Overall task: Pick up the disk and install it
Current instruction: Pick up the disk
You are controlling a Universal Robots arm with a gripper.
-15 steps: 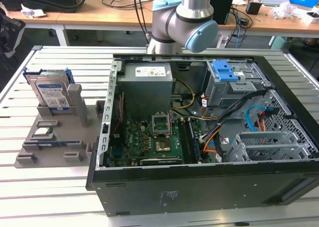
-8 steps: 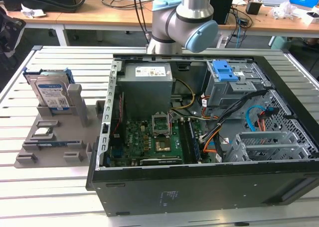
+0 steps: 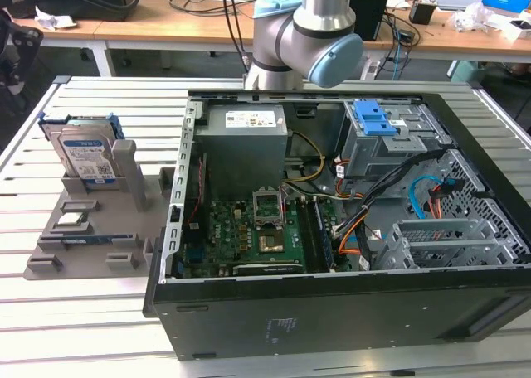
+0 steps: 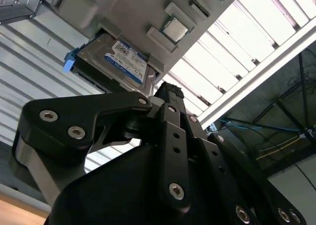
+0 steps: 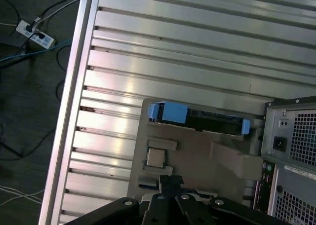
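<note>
The disk (image 3: 85,154) stands upright on its edge in a slot at the far end of a grey holder tray (image 3: 91,258), at the exterior view's left. It is silver-grey with a blue-and-white label and a bright blue carrier. In the second wrist view the disk (image 4: 126,62) shows its labelled face just beyond my gripper (image 4: 168,91). In the first wrist view the disk (image 5: 207,120) is seen edge-on, with my gripper (image 5: 171,179) hovering over the tray (image 5: 197,151), apart from the disk. The black fingers look shut with nothing between them.
An open black computer case (image 3: 332,320) lies at the exterior view's right, with a grey drive cage topped by a blue latch (image 3: 373,121). A small square chip (image 3: 70,220) and a thin green stick (image 3: 83,238) lie on the tray. The slatted metal table (image 3: 50,328) ends near the tray.
</note>
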